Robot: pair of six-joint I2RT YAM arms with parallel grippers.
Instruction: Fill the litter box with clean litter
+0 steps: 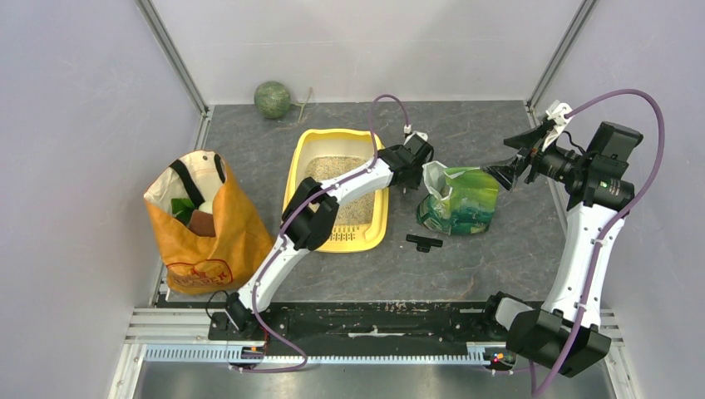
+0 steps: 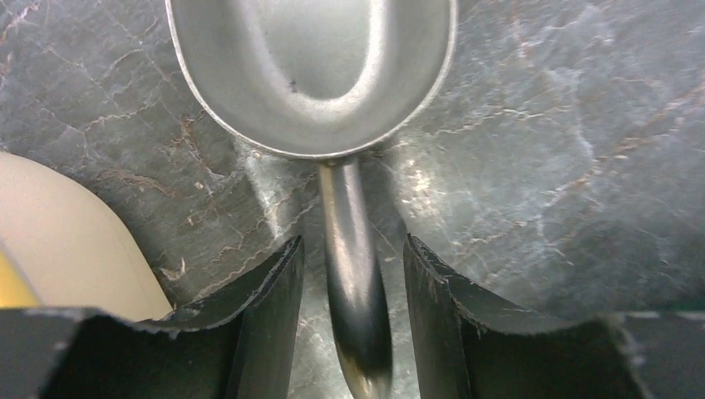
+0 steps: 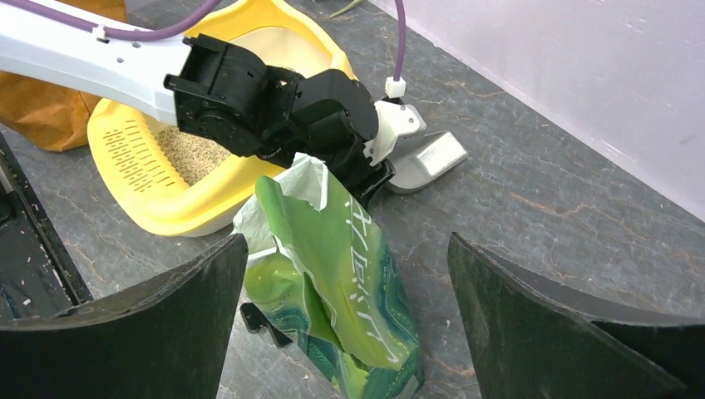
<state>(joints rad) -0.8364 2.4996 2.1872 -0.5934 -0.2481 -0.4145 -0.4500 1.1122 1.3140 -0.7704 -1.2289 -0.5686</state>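
Observation:
The yellow litter box (image 1: pixel 376 229) lies at mid-table with beige litter (image 1: pixel 326 169) covering its floor. It also shows in the right wrist view (image 3: pixel 162 199), with the litter (image 3: pixel 187 154) inside. My left gripper (image 1: pixel 411 166) is just right of the box's far corner. In the left wrist view it (image 2: pixel 353 241) is open, and the grey scoop's handle (image 2: pixel 355 283) lies between the fingers with gaps on both sides. The scoop bowl (image 2: pixel 316 66) is empty and rests on the table. My right gripper (image 3: pixel 347 237) is open and empty above the green bag (image 3: pixel 332 266).
The green bag (image 1: pixel 461 199) stands right of the box, top torn open. A black clip (image 1: pixel 424 242) lies in front of it. An orange shopping bag (image 1: pixel 204 224) stands at the left, a green ball (image 1: pixel 273 99) at the back wall.

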